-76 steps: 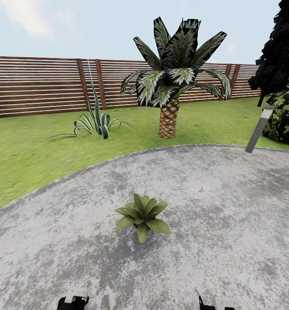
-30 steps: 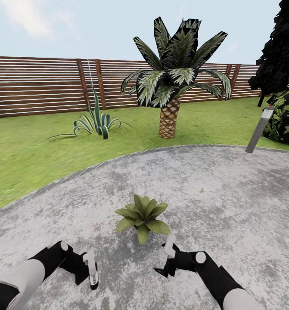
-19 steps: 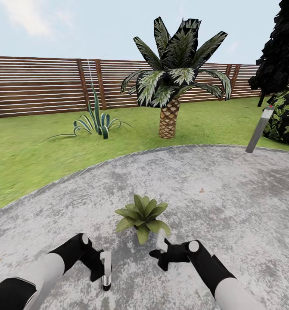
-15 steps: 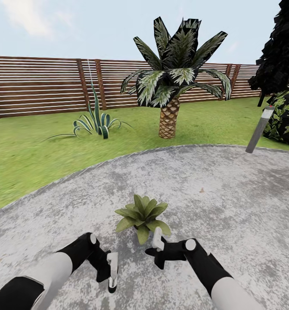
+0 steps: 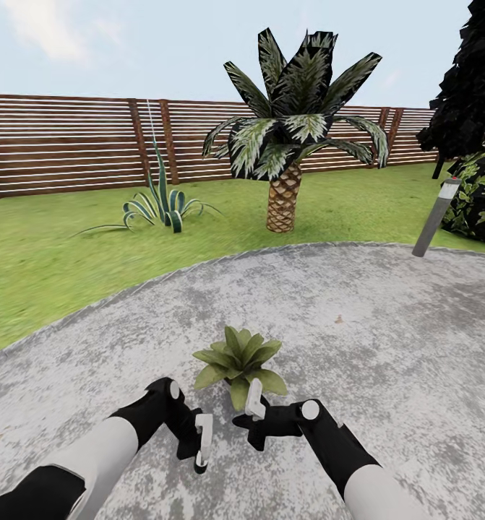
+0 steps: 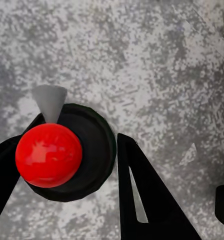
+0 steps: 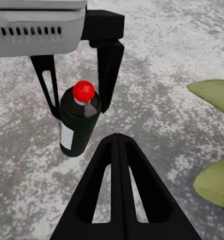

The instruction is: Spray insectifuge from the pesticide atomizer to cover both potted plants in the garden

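Left end effector point(image 7: 77, 75) has the pesticide atomizer point(image 7: 77, 122) pinched between its fingers, just near-side of the potted plant point(image 5: 238, 361); right end effector point(image 5: 251, 408) looks pressed together, so I'd aim the nozzle point(image 6: 48, 101) plantward before spraying.

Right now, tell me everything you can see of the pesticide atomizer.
The pesticide atomizer is a slim dark green bottle with a white label patch on its side, a shiny red round cap and a small grey nozzle beside the cap. It hangs roughly upright above the grey stone patio, between the jaws of the left gripper. In the head view it sits near the potted plant.
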### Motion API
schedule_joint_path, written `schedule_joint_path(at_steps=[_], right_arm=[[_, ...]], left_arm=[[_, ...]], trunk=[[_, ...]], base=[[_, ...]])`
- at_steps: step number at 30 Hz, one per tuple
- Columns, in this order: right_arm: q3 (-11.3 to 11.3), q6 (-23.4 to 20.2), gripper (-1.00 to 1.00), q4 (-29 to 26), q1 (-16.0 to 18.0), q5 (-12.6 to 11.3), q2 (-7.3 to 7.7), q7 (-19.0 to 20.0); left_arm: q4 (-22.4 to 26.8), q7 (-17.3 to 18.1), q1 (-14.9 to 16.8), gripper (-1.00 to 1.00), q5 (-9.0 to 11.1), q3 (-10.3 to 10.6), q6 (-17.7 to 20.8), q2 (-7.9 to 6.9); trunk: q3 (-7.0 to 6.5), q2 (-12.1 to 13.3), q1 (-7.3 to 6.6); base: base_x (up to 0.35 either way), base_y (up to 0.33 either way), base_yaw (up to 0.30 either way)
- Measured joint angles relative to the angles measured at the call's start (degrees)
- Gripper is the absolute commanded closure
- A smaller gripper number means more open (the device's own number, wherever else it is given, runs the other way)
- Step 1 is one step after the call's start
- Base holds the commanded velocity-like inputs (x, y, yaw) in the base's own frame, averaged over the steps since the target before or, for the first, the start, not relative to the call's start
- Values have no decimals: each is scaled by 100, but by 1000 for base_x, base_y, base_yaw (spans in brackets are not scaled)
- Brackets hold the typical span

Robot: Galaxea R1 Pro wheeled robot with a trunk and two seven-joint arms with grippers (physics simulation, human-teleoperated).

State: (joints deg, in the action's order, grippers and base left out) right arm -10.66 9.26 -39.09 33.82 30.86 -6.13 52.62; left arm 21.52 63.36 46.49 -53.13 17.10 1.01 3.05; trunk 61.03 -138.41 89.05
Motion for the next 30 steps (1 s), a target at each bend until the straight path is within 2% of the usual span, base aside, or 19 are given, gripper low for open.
schedule_joint_path(at_steps=[3,5,14,18,25,28,30], right_arm=[[-3,0,100,2,0,0,0,0],[0,0,100,3,0,0,0,0],[-3,5,100,6,0,0,0,-5],[0,9,100,24,0,5,0,-8],[4,9,100,29,0,9,0,-9],[1,9,100,29,0,9,0,-9],[-2,9,100,29,0,9,0,-9]], left_arm=[[13,13,-2,100,45,-15,-9,10],[11,16,-14,100,153,-30,-34,17],[36,-7,-22,100,478,-33,-70,179],[93,-8,-19,100,709,-28,-77,187],[99,0,-19,100,793,-35,-95,187],[99,2,-18,100,985,-28,-131,187],[99,2,-18,100,1028,-25,-148,187]], trunk=[[0,0,0],[0,0,0],[0,0,0],[0,0,0],[0,0,0],[0,0,0],[0,0,0]], base=[[0,0,0],[0,0,0],[0,0,0],[0,0,0],[0,0,0],[0,0,0],[0,0,0]])
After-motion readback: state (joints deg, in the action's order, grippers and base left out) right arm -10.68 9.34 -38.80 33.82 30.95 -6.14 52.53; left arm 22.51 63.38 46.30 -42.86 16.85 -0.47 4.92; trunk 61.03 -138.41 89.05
